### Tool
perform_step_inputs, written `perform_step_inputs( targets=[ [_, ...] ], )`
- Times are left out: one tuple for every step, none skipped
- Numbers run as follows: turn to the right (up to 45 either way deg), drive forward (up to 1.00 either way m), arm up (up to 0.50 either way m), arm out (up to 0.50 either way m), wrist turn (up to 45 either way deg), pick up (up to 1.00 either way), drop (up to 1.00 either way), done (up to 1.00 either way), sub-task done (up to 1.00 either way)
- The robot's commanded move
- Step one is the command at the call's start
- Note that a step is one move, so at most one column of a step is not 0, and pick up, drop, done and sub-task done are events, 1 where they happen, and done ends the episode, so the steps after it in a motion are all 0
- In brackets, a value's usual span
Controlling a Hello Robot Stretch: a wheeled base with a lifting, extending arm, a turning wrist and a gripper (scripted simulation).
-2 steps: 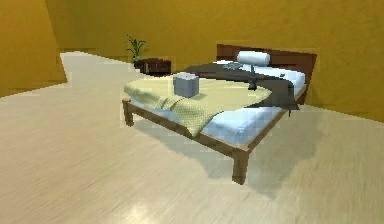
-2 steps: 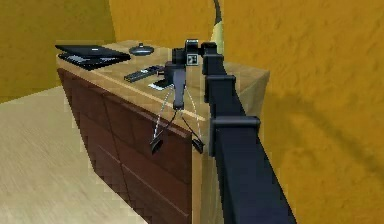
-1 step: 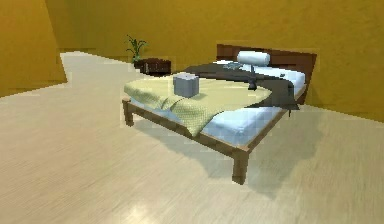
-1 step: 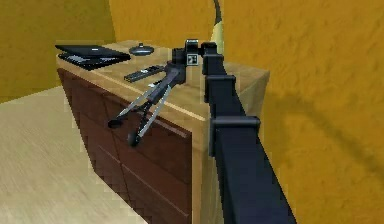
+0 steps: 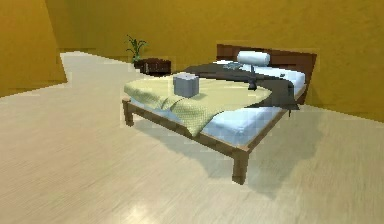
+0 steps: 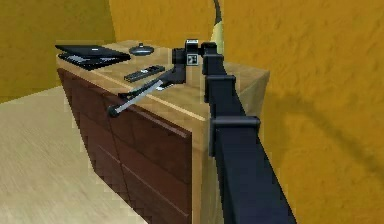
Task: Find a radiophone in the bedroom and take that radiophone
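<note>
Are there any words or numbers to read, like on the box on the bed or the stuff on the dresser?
No text can be read.
Grey box on the bed: no print seen.
Laptop and flat dark bar on the dresser: any marks too small to read.

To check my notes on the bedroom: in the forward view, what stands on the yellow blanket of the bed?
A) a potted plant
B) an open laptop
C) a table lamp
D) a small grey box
D: a small grey box rests on the yellow blanket spread over the bed.
</note>
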Motion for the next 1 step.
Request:
perform_step_inputs(
  targets=[
    [0.0,0.0,0.0,0.0,45.0,0.0,0.0,0.0,0.0]
  ],
)
